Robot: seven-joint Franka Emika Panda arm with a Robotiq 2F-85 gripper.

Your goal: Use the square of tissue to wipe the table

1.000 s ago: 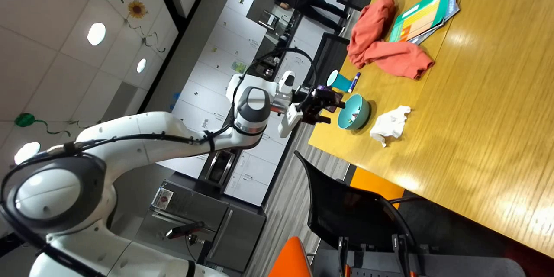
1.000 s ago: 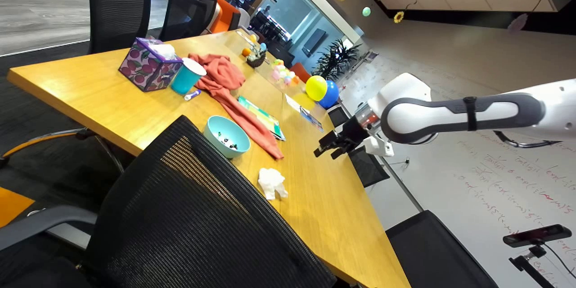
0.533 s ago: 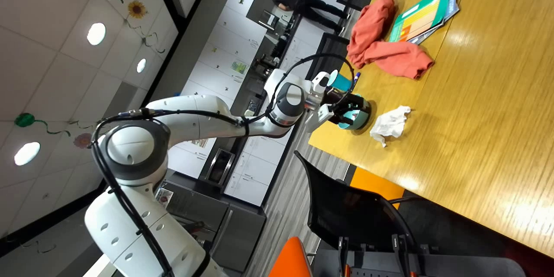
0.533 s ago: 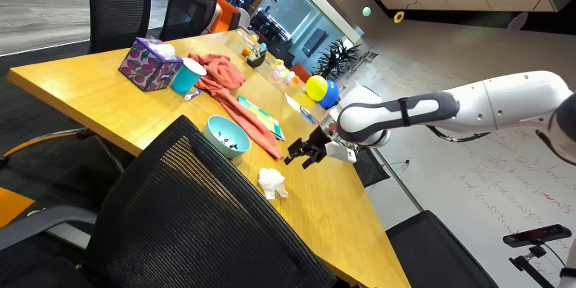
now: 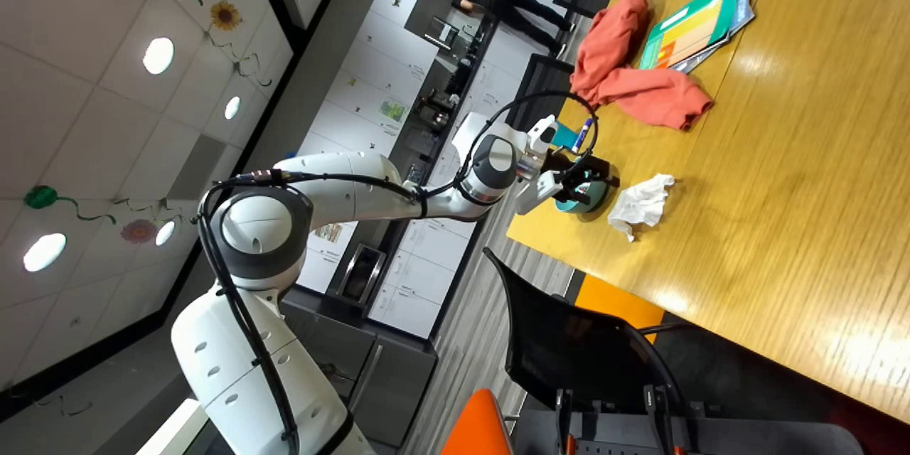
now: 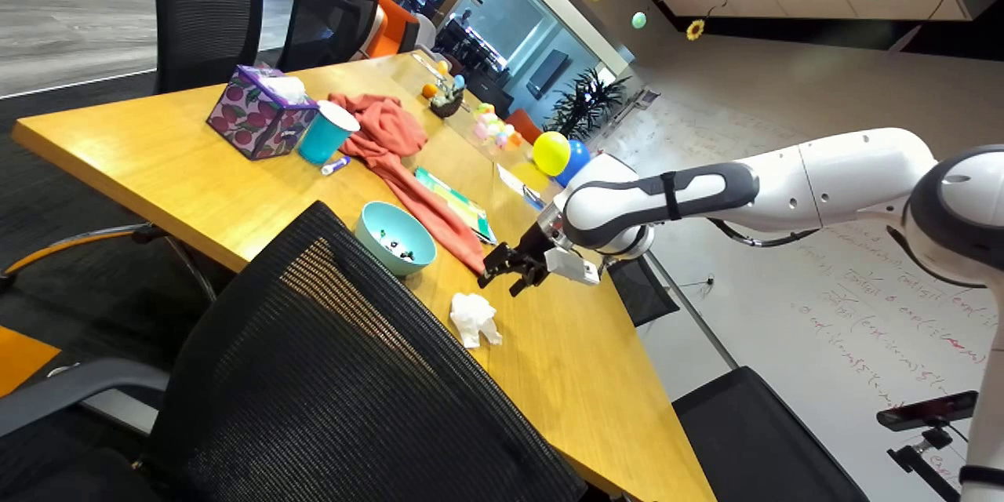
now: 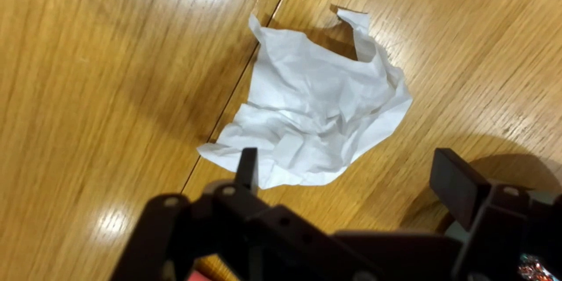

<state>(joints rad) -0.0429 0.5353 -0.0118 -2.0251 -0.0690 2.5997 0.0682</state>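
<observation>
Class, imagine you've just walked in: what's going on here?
A robot arm reaches over the wooden table, meant to wipe it with a square of tissue. Its gripper is open and holds nothing; it appears to hang above the tabletop, close to the tissue. The tissue lies crumpled on the table beside a teal bowl, not touching it, so no wiping is under way.

In an exterior view pale tiled ceiling (image 5: 57, 121), round lights (image 5: 158, 55) lit, white cabinets (image 5: 384, 39), grey plank floor (image 5: 462, 341), black mesh-backed chair (image 5: 569, 341), in an exterior view white wall (image 6: 784, 337) with reddish handwriting (image 6: 871, 294), bluish glass panel (image 6: 514, 31), dark leafy plant (image 6: 584, 106)
</observation>
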